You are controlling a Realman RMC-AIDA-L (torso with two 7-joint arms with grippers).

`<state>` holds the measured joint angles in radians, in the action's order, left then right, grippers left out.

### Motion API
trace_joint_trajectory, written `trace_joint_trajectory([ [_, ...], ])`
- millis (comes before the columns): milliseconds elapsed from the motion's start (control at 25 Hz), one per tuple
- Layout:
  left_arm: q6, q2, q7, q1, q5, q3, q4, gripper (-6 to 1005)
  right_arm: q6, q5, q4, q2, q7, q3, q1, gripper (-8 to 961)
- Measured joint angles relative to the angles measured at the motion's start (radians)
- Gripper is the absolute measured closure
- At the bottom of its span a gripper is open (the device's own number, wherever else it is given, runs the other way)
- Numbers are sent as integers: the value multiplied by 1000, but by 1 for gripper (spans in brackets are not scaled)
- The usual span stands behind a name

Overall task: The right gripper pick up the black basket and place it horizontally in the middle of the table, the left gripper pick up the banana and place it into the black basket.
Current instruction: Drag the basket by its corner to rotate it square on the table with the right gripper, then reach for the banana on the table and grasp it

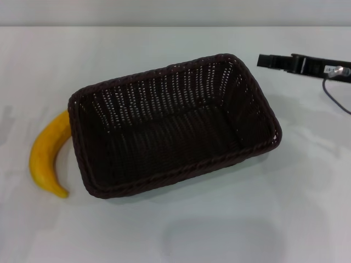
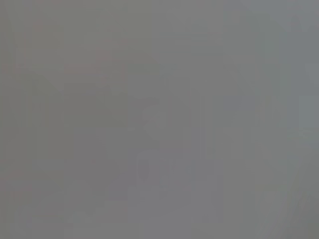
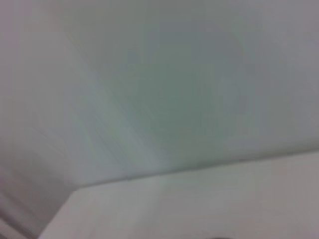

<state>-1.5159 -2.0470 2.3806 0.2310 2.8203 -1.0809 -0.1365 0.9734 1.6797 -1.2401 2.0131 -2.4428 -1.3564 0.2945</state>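
The black basket (image 1: 174, 125) lies on the white table (image 1: 230, 219) near the middle in the head view, long side running left to right, slightly turned, and empty. The yellow banana (image 1: 48, 154) lies on the table against the basket's left end, outside it. My right gripper (image 1: 261, 60) reaches in from the far right edge, above the table beyond the basket's far right corner, apart from the basket and holding nothing. My left gripper is out of view. The left wrist view shows only plain grey. The right wrist view shows only blurred pale surfaces.
A thin dark cable (image 1: 335, 98) hangs from the right arm at the right edge. Bare tabletop lies in front of the basket and to its right.
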Motion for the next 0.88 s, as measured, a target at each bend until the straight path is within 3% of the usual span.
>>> trace_joint_trajectory([
  [280,8,-1,0,4,-2,-2,0,137,-1,-132,59,-1,216,21,3,509],
  [480,12,-1,2,12,-4,-2,0,138,1,-227,93,-1,398,56,3,272],
  [720,12,-6,1,12,-13,0,-5,136,-6,-369,114,-1,673,69,-5,144],
  [880,10,-15,1,4,-15,-2,-34,135,-55,-395,126,-1,808,78,-5,145],
])
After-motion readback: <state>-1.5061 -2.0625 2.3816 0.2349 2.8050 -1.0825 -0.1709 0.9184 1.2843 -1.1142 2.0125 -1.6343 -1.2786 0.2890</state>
